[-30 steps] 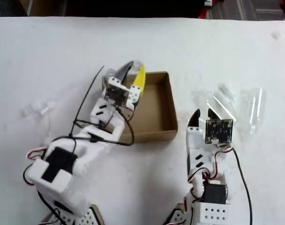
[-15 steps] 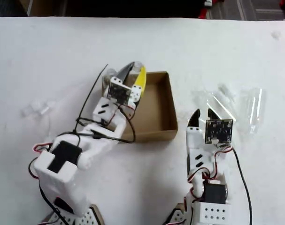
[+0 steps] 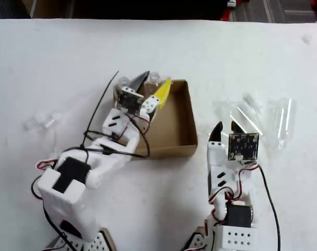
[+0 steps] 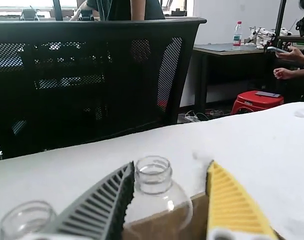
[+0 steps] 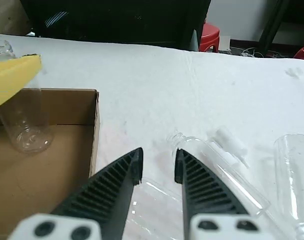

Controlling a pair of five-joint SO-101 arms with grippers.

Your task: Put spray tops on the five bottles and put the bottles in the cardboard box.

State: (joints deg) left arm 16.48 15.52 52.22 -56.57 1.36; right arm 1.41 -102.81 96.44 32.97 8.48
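The white tabletop point(image 3: 69, 52) carries both arms, with the cardboard box point(image 3: 168, 152) standing open between them, nearer the left arm.

Left gripper point(image 3: 157, 78): positioned over the far edge of the cardboard box. Jaws are spread and grasp nothing. An upright uncapped bottle point(image 4: 153, 192) stands between them at the far wall of the box. The grey jaw lies close against the bottle; the yellow jaw is apart from it.

Right gripper point(image 3: 226, 126): positioned just beside the right wall of the box, low over the tabletop. Jaws are parted by a narrow gap and are empty.

A second open bottle point(image 4: 25, 220) stands on the outer side of the grey jaw; whether it is inside the box cannot be determined.

Three clear bottles lie on the tabletop by the right gripper: one point(image 3: 241, 117) seen between its jaws, one near the jaw tips, one point(image 3: 284, 123) farther right. The last two are uncapped.

A white spray top point(image 5: 231, 142) lies just beside the lying bottle near the jaw tips.
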